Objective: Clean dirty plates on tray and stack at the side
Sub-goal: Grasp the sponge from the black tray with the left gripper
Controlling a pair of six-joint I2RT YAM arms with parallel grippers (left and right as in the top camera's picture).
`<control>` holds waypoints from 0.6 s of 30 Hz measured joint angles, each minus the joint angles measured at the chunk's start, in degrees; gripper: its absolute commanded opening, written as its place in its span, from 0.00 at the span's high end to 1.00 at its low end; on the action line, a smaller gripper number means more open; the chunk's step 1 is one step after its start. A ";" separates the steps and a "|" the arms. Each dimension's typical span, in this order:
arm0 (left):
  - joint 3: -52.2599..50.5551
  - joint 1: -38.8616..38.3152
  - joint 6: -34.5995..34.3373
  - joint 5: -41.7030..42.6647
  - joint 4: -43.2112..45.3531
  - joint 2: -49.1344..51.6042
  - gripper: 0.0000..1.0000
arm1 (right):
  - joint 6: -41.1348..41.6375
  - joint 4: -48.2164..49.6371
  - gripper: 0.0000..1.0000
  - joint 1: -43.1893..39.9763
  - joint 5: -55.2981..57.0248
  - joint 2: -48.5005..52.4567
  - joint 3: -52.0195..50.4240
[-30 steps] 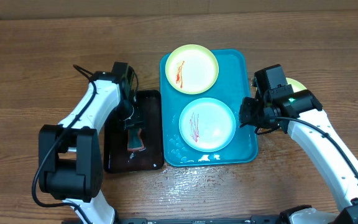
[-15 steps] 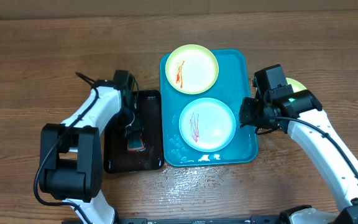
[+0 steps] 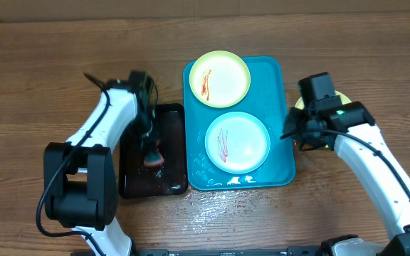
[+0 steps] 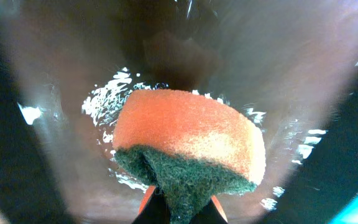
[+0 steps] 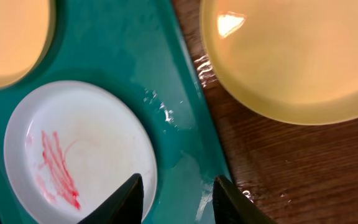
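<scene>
The turquoise tray (image 3: 285,167) holds a pale yellow-green plate (image 3: 220,78) at the back and a light blue plate (image 3: 238,141) in front, both with red smears. Another yellow-green plate (image 5: 291,56) lies on the wood to the right of the tray, mostly hidden under my right arm in the overhead view. My right gripper (image 5: 178,200) is open with nothing in it, low over the tray's right side, just beside the blue plate (image 5: 79,149). My left gripper (image 4: 180,213) is shut on an orange and green sponge (image 4: 185,134) above the black tray (image 3: 130,178).
The black tray is wet and lies against the turquoise tray's left side. Water drops (image 3: 219,203) lie on the wood in front of the turquoise tray. A cardboard wall (image 3: 84,8) runs along the back edge.
My left gripper has closed on the sponge and raised it off the black tray. My right arm has shifted slightly to the right.
</scene>
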 measured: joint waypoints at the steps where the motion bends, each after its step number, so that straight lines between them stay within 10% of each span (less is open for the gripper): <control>1: 2.49 0.00 0.00 -0.39 -1.66 0.00 0.96 | -0.02 0.17 0.56 -0.83 -0.04 0.00 0.00; 18: 23.12 -0.02 1.31 -2.78 -9.53 0.00 0.96 | -10.05 10.25 0.59 1.64 -9.57 7.52 -4.24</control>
